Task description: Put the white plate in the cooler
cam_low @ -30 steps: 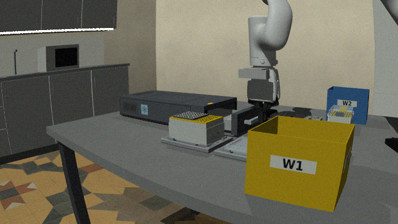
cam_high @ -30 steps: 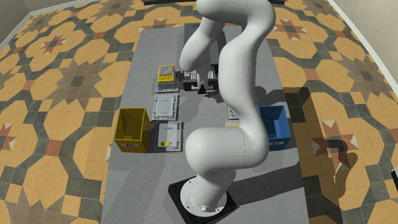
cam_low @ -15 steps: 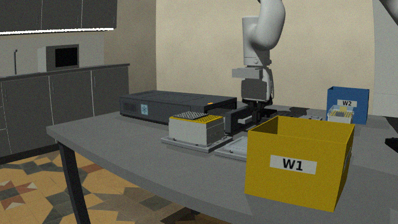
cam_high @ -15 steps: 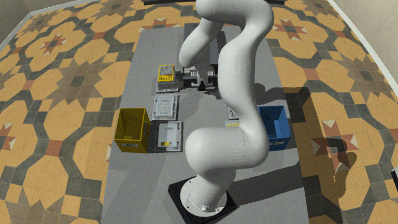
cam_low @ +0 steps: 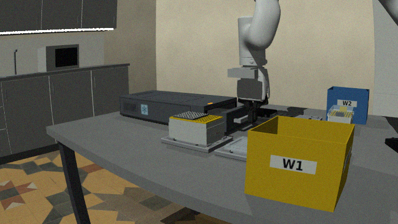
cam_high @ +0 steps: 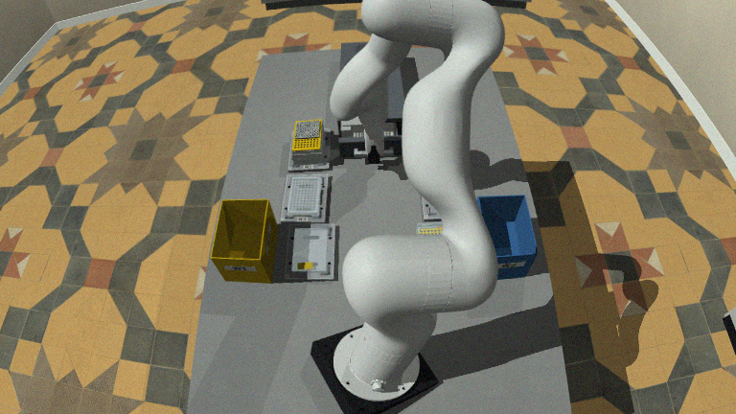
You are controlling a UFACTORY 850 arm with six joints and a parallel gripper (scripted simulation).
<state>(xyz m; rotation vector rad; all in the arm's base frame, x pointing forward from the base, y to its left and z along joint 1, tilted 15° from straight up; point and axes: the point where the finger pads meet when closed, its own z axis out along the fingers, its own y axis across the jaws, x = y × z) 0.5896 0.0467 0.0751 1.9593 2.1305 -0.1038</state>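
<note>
The dark cooler CD [cam_low: 175,104] lies at the far end of the bench, and the arm hides most of it in the overhead view [cam_high: 399,89]. Its small orange lamp [cam_low: 209,103] is lit. Its drawer [cam_low: 239,117] stands out a short way towards the near side; the drawer's front shows in the overhead view [cam_high: 369,144]. My gripper [cam_low: 251,114] [cam_high: 373,155] points straight down with its fingers shut and empty, right at the drawer's front end. The arm and the drawer walls hide most of the inside, so I cannot make out the white plate there.
A grey box with a yellow top [cam_high: 307,135] stands on a nest left of the drawer. Nearer along the left row are a nest holding a pale well plate [cam_high: 304,195] and another nest [cam_high: 311,249]. Yellow bin W1 [cam_low: 296,159] is at the left edge, blue bin W2 [cam_low: 347,104] at the right, beside a small rack [cam_low: 340,114].
</note>
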